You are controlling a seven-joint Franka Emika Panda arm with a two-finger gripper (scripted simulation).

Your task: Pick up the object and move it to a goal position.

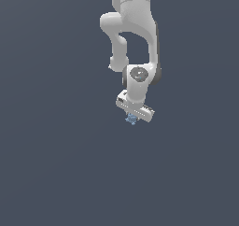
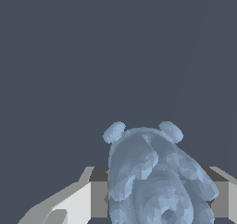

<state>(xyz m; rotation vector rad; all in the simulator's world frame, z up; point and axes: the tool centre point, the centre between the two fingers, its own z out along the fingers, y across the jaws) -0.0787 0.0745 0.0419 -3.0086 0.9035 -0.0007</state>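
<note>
Gripper (image 1: 132, 117) is pinching the lump (image 1: 131, 119) between its fingers (image 2: 95, 197). Fingers are sitting wide apart, pressing both sides of it

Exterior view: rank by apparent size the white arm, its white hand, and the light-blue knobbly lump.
1. The white robot arm, by far the largest.
2. The white hand at its lower end.
3. The tiny light-blue knobbly lump just under the hand, smallest; it only looks large in the wrist view because it is near that camera.
</note>
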